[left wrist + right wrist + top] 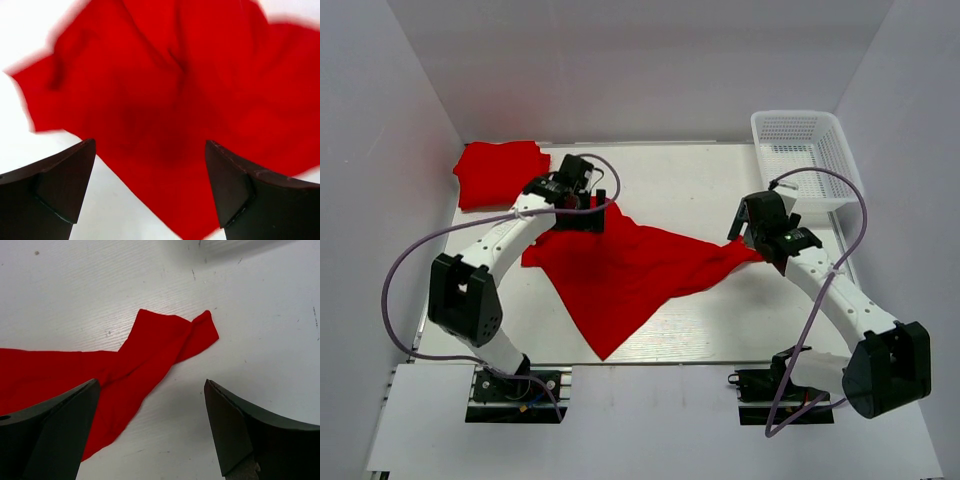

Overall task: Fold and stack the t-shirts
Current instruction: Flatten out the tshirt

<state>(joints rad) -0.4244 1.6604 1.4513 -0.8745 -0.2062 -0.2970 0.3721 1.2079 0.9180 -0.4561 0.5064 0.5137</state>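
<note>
No text, label, brand, number or sign can be read in any view.

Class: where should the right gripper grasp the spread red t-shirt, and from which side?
The narrow tip of the spread t-shirt, from above at its right end: it tapers thin, lies flat, and sits just ahead of the open right gripper.

Seen from above, the left arm (502, 235) covers the far-left corner of the spread t-shirt (620, 280); fingertips of the left gripper (150, 142) and right gripper (150, 382) show beside their wrists. Left wrist view: cloth blurred, cut off top and right. Right wrist view: cloth runs off the left edge. Layers of the folded t-shirt (498, 172) indiscernible.
</note>
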